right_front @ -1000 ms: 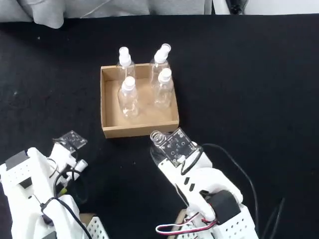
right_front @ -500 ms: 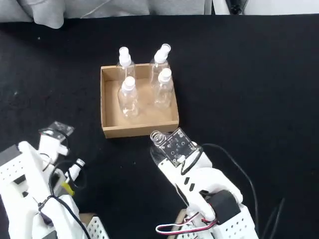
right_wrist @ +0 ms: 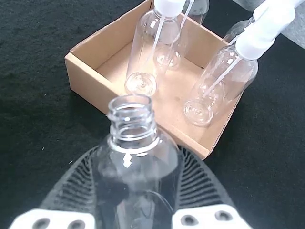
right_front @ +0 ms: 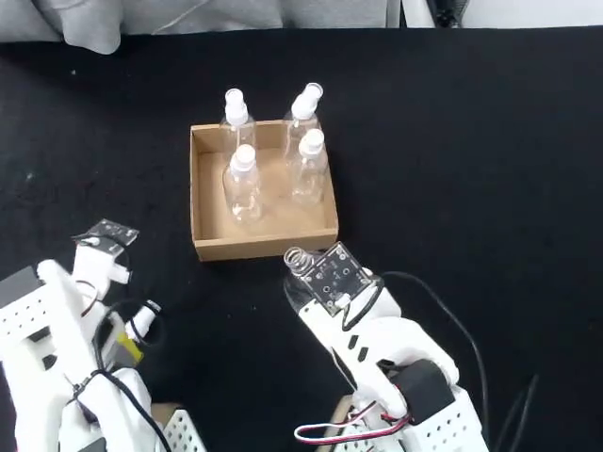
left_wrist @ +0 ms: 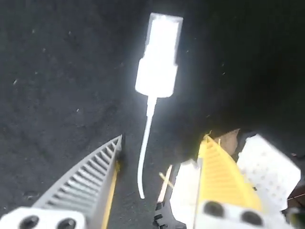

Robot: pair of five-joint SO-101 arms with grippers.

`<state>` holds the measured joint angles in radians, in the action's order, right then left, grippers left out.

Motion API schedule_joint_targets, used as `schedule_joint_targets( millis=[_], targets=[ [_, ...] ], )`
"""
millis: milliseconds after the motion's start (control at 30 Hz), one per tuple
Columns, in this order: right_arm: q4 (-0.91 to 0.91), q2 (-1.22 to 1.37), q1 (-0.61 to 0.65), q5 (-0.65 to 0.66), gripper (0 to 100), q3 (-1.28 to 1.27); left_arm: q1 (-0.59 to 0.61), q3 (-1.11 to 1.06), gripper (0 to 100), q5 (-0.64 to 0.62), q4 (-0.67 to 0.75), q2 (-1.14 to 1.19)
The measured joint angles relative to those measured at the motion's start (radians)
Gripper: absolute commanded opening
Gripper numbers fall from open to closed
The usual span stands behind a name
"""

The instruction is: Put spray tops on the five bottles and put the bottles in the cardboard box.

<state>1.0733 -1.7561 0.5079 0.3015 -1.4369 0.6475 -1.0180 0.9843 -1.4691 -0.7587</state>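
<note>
A clear bottle [right_wrist: 133, 152] with a bare threaded neck stands upright in my right gripper [right_wrist: 136, 191], which is shut on its body just in front of the cardboard box [right_front: 212, 247]; the neck [right_front: 299, 260] also shows from above. Several bottles with white spray tops [right_front: 243, 177] stand in the box [right_wrist: 95, 71]. A loose white spray top [left_wrist: 157, 62] lies on the black table, its thin tube reaching between the fingers of my open left gripper [left_wrist: 162, 139]. From above, this spray top [right_front: 144, 318] lies beside the left gripper [right_front: 130, 337] at the front left.
The black cloth [right_front: 471, 169] covers the table, bare to the right of and behind the box. A grey cloth [right_front: 94, 24] lies along the far edge. Cables [right_front: 452, 320] trail beside the right arm's base.
The left arm has risen a little, its gripper now part open. The right arm and its bottle have stayed put.
</note>
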Motion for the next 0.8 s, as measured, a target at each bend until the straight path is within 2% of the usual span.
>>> schedule_joint_targets(
  millis=[300, 433, 600, 800],
  targets=[
    [0.000, 0.000, 0.000, 0.000, 1.1, 0.000, -0.175, 0.000, 24, -0.155, 0.015, 0.000],
    [0.000, 0.000, 0.000, 0.000, 1.1, 0.000, -0.186, 0.000, 20, -0.173, 0.054, 0.000],
    [0.000, 0.000, 0.000, 0.000, 1.1, 0.000, -0.186, 0.000, 20, -0.175, 0.069, 0.002],
    [0.000, 0.000, 0.000, 0.000, 1.1, 0.000, -0.193, -0.060, 20, -0.175, 0.160, 0.002]
  ],
)
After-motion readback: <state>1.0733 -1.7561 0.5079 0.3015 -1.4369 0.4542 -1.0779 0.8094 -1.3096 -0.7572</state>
